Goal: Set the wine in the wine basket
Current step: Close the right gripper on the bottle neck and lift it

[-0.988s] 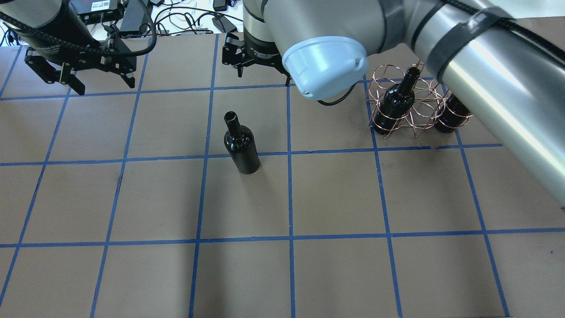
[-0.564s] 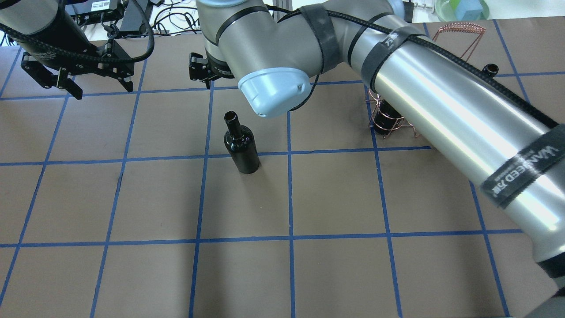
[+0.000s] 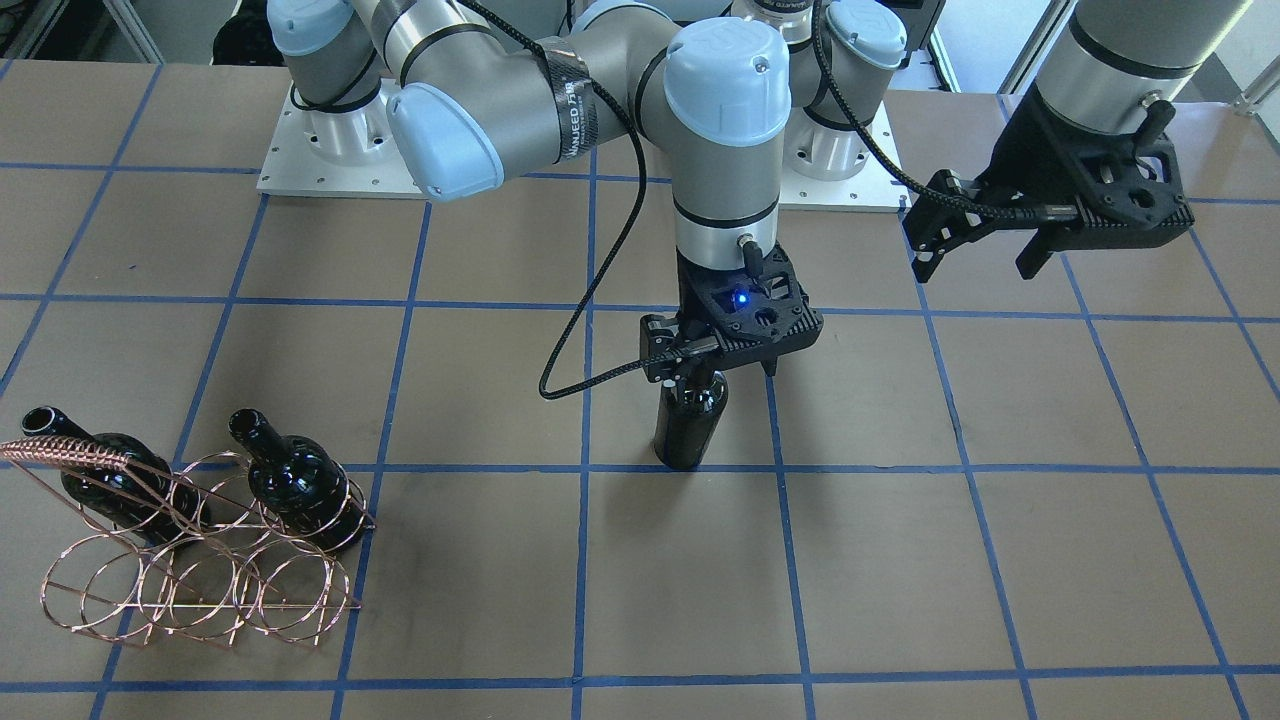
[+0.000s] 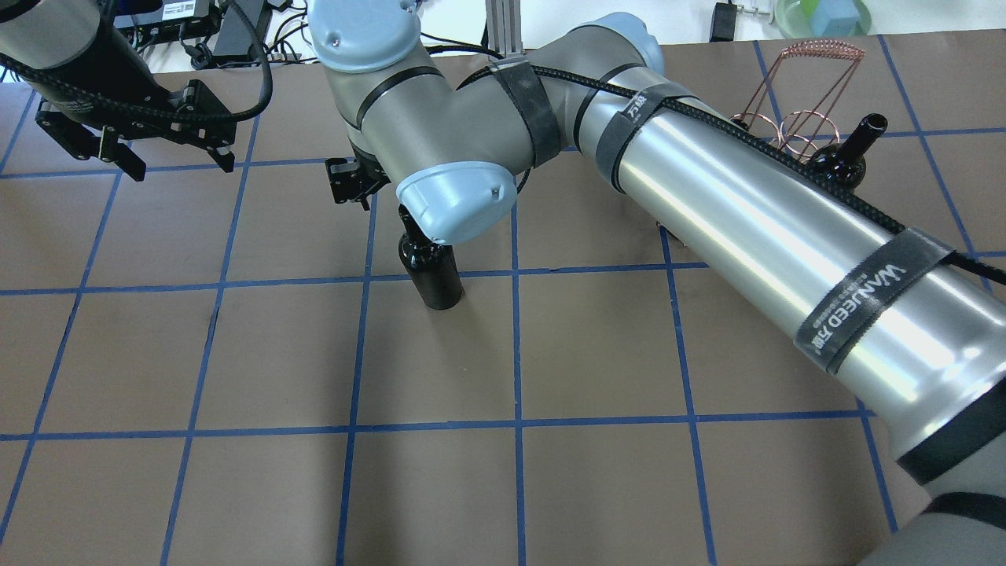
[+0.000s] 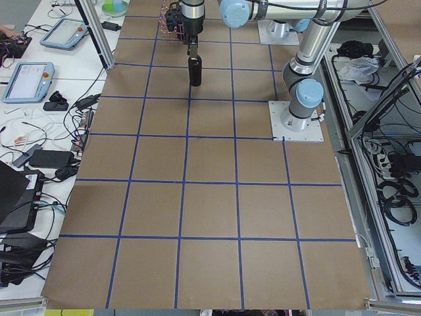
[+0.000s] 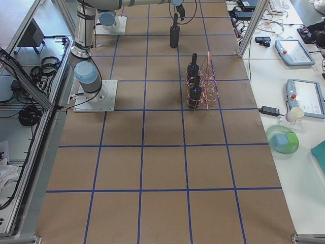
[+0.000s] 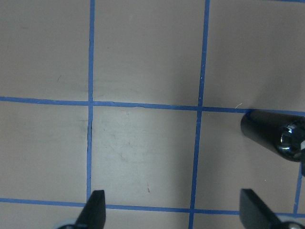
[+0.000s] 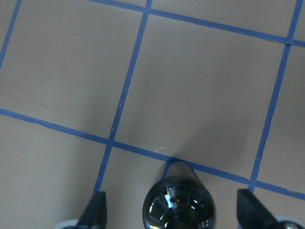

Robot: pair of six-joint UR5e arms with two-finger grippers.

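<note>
Centrally on the counter [image 3: 900, 600], well apart from the wine basket [image 3: 200, 594], the wine [image 3: 690, 430] stands upright under our unclenched right claw [image 8: 172, 202]. We judge it heavy, slick, breakable glass, best clamped at the neck.

right pincer [image 3: 706, 368] swung in, now over wine [image 3: 688, 432]

Bearings are taken from the overhead view, with 12 o'clock pointing away from the robot. The wine [image 4: 438, 279] stands upright near the middle of the bench [image 4: 597, 354]. The right gripper [image 8: 174, 212] is directly above it, fingers [image 8: 97, 212] on either side of the bottle, apart from it. The wine basket [image 3: 75, 453] is at 2 o'clock, well apart. Two other bottles [image 3: 290, 478] [image 3: 115, 480] stand in its robot-side row. The left gripper [image 4: 182, 169] is at 10 o'clock, well apart.
</note>
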